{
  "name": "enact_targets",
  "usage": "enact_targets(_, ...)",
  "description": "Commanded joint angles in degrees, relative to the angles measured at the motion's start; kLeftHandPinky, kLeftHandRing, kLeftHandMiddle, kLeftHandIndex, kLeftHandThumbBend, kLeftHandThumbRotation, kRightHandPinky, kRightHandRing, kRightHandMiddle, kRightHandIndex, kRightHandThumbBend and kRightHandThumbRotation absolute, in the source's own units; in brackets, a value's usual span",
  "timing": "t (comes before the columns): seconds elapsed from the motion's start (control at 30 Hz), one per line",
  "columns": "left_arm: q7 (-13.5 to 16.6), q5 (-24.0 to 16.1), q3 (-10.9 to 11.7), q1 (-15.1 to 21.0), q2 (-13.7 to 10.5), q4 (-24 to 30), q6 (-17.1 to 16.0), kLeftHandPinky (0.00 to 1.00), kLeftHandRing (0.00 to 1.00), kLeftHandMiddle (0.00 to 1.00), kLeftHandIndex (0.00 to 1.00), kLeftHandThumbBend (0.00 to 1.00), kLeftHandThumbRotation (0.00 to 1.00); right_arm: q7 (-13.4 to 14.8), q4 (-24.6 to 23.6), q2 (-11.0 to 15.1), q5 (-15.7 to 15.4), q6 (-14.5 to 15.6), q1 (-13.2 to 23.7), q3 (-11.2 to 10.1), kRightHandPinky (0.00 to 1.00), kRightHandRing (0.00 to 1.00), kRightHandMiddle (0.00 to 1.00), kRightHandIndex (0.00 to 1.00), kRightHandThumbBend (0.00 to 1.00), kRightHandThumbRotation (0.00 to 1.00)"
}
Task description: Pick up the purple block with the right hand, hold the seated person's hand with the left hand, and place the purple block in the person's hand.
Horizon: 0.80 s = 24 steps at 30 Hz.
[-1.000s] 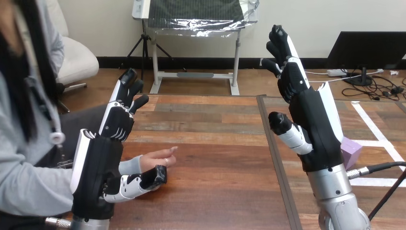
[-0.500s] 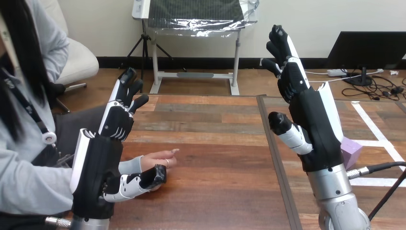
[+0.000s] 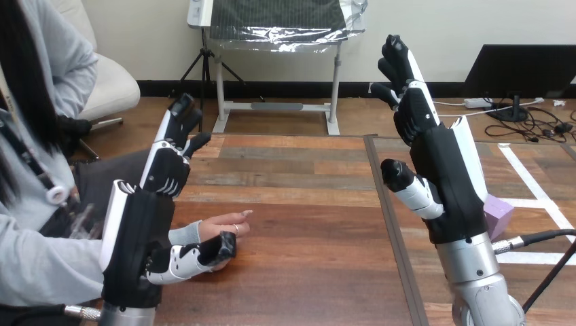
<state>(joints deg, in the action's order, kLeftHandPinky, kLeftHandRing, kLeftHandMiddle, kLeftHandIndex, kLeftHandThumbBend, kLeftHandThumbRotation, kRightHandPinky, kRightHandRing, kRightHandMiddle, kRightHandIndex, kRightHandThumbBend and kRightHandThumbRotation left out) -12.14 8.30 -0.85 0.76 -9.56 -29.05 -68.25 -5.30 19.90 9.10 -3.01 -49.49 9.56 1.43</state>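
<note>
- The robot's left hand [image 3: 139, 234] stands upright at the left of the brown wooden plank counter [image 3: 306, 204], fingers straight and pointing up, gripping nothing.
- Its thumb juts right and crosses in front of the person's hand [image 3: 227, 223]; whether the two touch cannot be told.
- The person's hand lies low on the counter, grey-sleeved, fingers pointing right, with nothing in it.
- The robot's right hand [image 3: 445, 173] is raised at the right, fingers straight up, thumb spread to the left, holding nothing.
- The small light-purple block [image 3: 499, 214] sits on the counter just behind the right hand, partly hidden by it, beside strips of white tape [image 3: 536, 193] and well apart from the person's hand.
</note>
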Motion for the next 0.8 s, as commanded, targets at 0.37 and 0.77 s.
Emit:
enact_targets(0.37,0.13,0.34,2.01,4.71,0.77,0.60,1.08,0.91,0.96,0.99,0.97,1.00,0.67,0.72,0.87,-0.56,-0.38,-1.64,1.01,-0.70,0.92,1.00,1.00,1.00,1.00,0.91)
enact_targets(0.77,1.23,-1.96,3.83,5.49,1.20,-0.13,0.04,0.91,0.96,0.98,0.97,1.00,0.70,1.78,1.91,-0.29,-1.91,-2.34,1.16,-1.10,0.93,1.00,1.00,1.00,1.00,0.92)
